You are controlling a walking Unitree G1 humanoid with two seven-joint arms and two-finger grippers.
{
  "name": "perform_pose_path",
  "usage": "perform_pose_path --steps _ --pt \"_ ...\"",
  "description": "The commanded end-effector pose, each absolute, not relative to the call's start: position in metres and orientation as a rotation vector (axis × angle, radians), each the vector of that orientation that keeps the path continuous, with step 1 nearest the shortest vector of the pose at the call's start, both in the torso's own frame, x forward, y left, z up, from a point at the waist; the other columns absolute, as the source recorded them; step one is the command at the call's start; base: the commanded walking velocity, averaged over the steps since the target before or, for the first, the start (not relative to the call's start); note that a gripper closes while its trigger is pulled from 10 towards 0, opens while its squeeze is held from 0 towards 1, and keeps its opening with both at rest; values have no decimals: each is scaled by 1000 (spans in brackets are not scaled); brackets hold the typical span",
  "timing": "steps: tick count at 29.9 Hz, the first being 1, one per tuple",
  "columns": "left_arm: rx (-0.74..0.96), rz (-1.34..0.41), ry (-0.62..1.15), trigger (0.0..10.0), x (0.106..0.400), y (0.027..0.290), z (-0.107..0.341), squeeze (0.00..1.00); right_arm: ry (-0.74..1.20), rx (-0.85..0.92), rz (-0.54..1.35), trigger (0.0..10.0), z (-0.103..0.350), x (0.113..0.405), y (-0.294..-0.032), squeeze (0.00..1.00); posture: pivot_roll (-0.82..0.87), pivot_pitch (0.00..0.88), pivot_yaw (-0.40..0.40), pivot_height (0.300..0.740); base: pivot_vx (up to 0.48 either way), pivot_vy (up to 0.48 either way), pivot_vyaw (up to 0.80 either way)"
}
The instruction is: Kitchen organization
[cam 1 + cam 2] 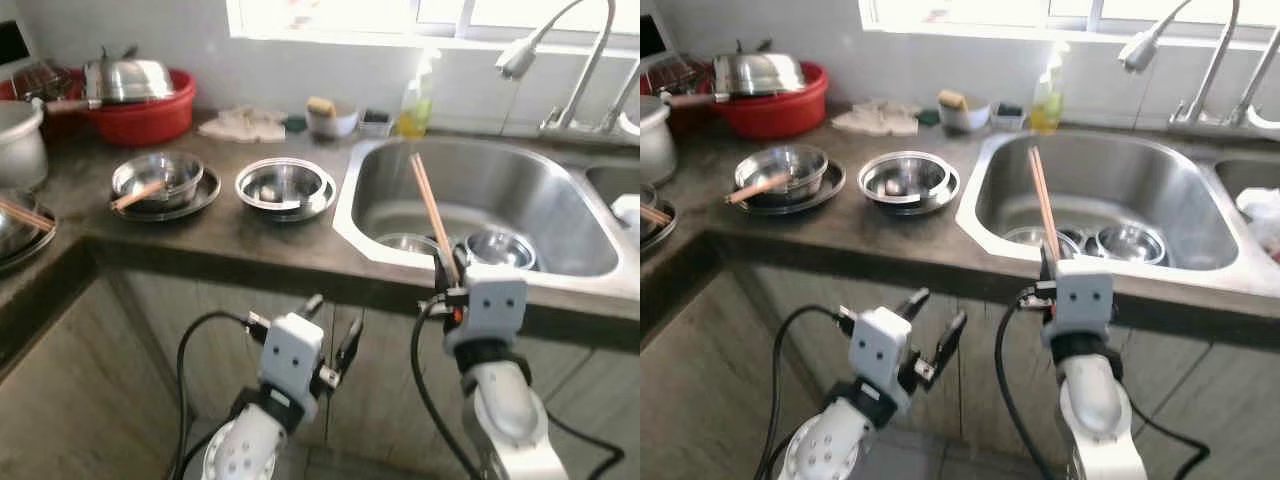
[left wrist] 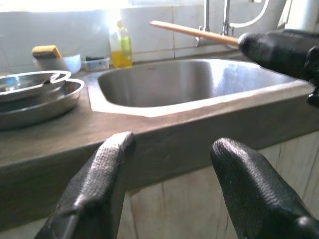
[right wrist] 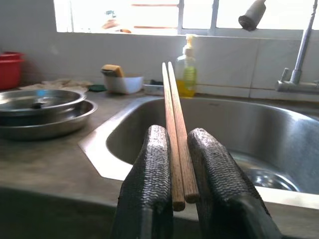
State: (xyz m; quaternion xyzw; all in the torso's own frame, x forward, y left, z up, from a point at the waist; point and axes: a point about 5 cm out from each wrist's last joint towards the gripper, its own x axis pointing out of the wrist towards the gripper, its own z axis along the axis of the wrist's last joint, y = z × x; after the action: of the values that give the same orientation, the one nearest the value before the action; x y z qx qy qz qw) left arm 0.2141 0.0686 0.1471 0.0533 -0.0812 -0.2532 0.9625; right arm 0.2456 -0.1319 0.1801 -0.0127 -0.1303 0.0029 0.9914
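Wooden chopsticks (image 3: 175, 144), a pair, clamped between the black fingers (image 3: 149, 189) of the right claw (image 1: 447, 285), held upright and tilted slightly, just in front of the sink's front rim. Raised at the table's front edge, tips pointing up over the stainless sink (image 1: 500, 190) set in the right part of the table (image 1: 220, 235). Two small steel bowls (image 1: 497, 248) down in the basin near its front wall. Left claw (image 1: 330, 335) released, fingers spread apart, holding nothing, hanging below the table's front edge before the cabinet doors. Near the table's middle, just left of the sink: a steel bowl on a plate (image 1: 286, 187). Further left, another steel bowl (image 1: 158, 178) with chopsticks lying in it. Along the back edge: red basin (image 1: 140, 115) carrying a steel lid, crumpled cloth (image 1: 243, 124), white cup with sponge (image 1: 330, 116), yellow soap bottle (image 1: 415, 105). Faucet (image 1: 560, 60) at the sink's back right.
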Motion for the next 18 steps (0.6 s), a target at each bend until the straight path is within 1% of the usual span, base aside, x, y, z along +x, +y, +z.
perform_pose_path --steps 1,4,9,16,18 --pt "102 -519 -168 10000 213 67 149 0 -273 -36 -4 10000 184 245 -134 0 135 73 -25 740 0 0 -781" --pt "135 -521 -174 10000 213 66 148 0 -277 -39 -2 10000 185 244 -132 0 135 78 -17 740 0 0 -781" --pt "141 -514 -175 10000 213 67 148 0 -283 -43 -1 10000 186 246 -132 0 137 77 -21 740 0 -414 -779" --pt "150 -505 -172 10000 214 67 148 0 -281 -37 30 10000 187 249 -129 0 137 78 -19 740 0 -437 0" --pt "150 -503 -174 10000 214 68 148 0 -280 -35 41 10000 188 250 -128 0 138 76 -21 740 292 -375 0"
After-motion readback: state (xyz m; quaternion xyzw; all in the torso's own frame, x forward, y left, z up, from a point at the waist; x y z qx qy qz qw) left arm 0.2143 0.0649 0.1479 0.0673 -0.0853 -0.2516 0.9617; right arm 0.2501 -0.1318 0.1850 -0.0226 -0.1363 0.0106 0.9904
